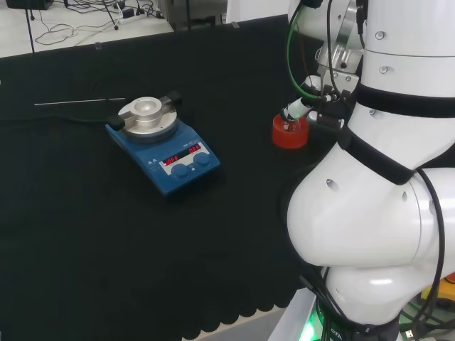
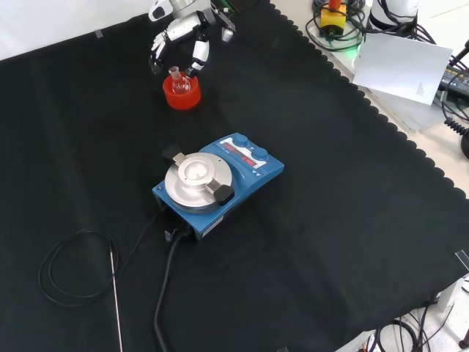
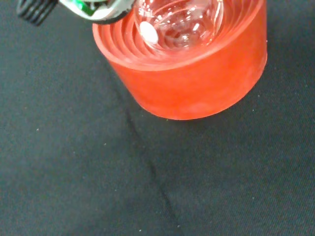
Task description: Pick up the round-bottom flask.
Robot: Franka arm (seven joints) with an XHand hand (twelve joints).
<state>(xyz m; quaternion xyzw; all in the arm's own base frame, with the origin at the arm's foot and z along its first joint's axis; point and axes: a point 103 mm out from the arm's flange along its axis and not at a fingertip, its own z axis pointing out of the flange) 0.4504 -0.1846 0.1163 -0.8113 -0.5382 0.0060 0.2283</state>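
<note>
A small clear round-bottom flask (image 2: 176, 81) sits upright in a red ribbed ring stand (image 2: 182, 96) at the far side of the black cloth in the front view. The black and white hand (image 2: 179, 35) hangs just above it, fingers (image 2: 198, 53) relaxed and spread down on either side of the flask's neck, with a gap to the glass. In the head view the stand (image 1: 290, 133) and flask (image 1: 287, 126) lie left of the arm's white links, with the hand (image 1: 304, 106) partly hidden behind them. In the wrist view the flask's bulb (image 3: 179, 22) rests in the stand (image 3: 197, 83), a dark fingertip (image 3: 33, 10) beside it.
A blue hotplate stirrer (image 2: 218, 183) with a round silver top stands mid-cloth, nearer the front camera than the stand. Its black cable (image 2: 73, 271) coils beside a thin metal probe (image 2: 115, 301). The cloth's scalloped edge (image 2: 381, 117) runs along the right, with paper and cables beyond it.
</note>
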